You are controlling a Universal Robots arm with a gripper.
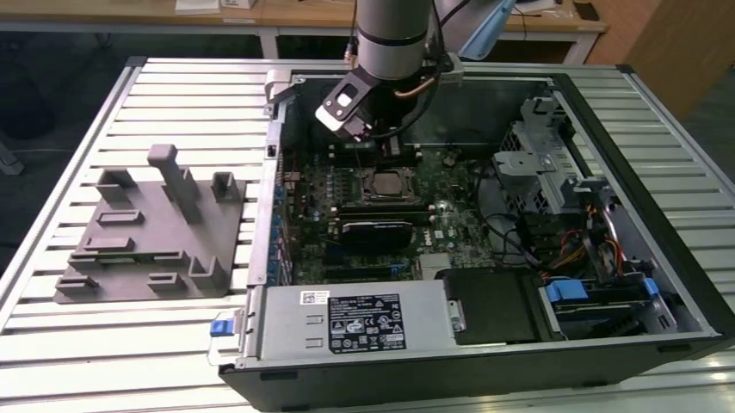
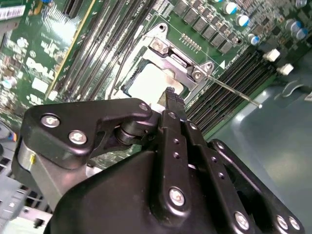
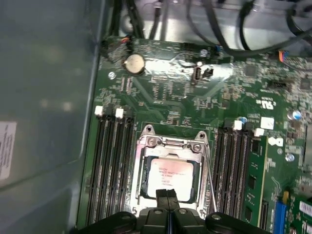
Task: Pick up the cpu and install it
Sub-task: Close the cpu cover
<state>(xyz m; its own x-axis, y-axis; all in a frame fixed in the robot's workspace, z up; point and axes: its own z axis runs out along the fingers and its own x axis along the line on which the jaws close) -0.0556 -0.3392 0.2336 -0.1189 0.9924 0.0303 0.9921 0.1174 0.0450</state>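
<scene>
The cpu point(image 3: 168, 178) is a pale silver square lying flat inside the metal-framed socket point(image 3: 170, 144) on the green motherboard. In the second wrist view the cpu point(image 2: 148, 83) shows just past my fingertips. From the exterior view the cpu point(image 1: 385, 182) sits mid-board inside the open computer case. My gripper point(image 3: 167, 194) hovers right above the chip's near edge, its two black fingers pressed together with nothing between them. The gripper point(image 2: 170, 93) is shut and the gripper point(image 1: 367, 136) hangs over the board's far part.
Black memory slots point(image 3: 113, 165) flank the socket on both sides, and a thin wire lever point(image 2: 234, 90) sticks out beside it. A grey plastic fixture point(image 1: 144, 228) lies on the slatted table at the exterior view's left. Drive cages and cables point(image 1: 574, 224) crowd the case's right.
</scene>
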